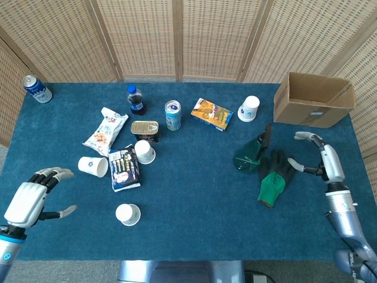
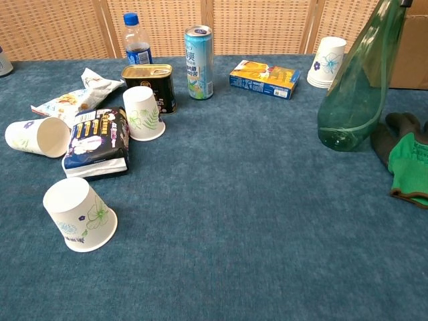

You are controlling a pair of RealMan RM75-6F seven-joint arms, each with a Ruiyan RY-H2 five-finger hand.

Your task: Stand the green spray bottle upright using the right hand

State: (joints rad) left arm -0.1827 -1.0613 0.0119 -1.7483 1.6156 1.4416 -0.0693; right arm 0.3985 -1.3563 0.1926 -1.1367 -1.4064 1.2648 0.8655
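Observation:
The green spray bottle (image 1: 252, 153) stands upright on the blue table, right of centre; in the chest view the green spray bottle (image 2: 356, 83) rises past the top edge. My right hand (image 1: 325, 160) hovers to its right, clear of the bottle, fingers apart and empty. My left hand (image 1: 32, 196) hangs over the table's front left corner, open and holding nothing. Neither hand shows in the chest view.
A green and black glove (image 1: 272, 181) lies just right of the bottle. A cardboard box (image 1: 314, 100) stands at the back right, a paper cup (image 1: 249, 108) beside it. Cups, snack bags, cans, a small box (image 1: 211, 114) and a cola bottle (image 1: 135, 99) crowd the left half.

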